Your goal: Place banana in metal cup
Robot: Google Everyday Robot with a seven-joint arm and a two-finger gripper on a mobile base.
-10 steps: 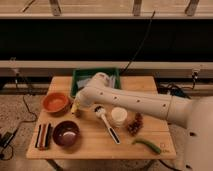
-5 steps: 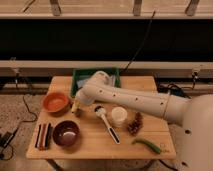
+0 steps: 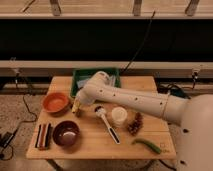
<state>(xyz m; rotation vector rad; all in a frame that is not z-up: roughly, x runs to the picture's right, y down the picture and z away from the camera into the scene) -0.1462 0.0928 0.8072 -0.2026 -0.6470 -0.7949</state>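
- Behind your table runs a dark wall crossed by pale horizontal rails, with speckled floor at the lower left of the frame.
- Your work surface is a light wooden table [image 3: 90,147] in the lower middle of the frame.
- You see the white arm [image 3: 130,100] reach in from the right edge and cross the table toward the left.
- Your gripper [image 3: 77,108] hangs at the arm's left end, low over the wood. It is just right of the orange bowl [image 3: 55,102] and below the front left corner of the green tray [image 3: 79,75].
- You cannot tell whether the gripper is spread or pressed together.
- Your banana [image 3: 75,104] shows as a small, stubby yellow piece right at the gripper's tip, far smaller than either bowl.
- You cannot tell whether the banana is pinched or merely lies beside the tip.
- Your cup [image 3: 119,116] stands upright right of centre. It looks pale and round-mouthed, and it is well apart from the banana.
- Between banana and cup you find a white-headed brush [image 3: 106,124] lying slantwise, its dark handle pointing to the lower right.
- Just right of the cup sits a brown, pinecone-like cluster [image 3: 135,124].
- At the lower right of the table lies a long curved green vegetable [image 3: 147,145].
- At the lower left you have a dark maroon bowl [image 3: 66,133], with dark bars [image 3: 43,136] side by side just left of it.
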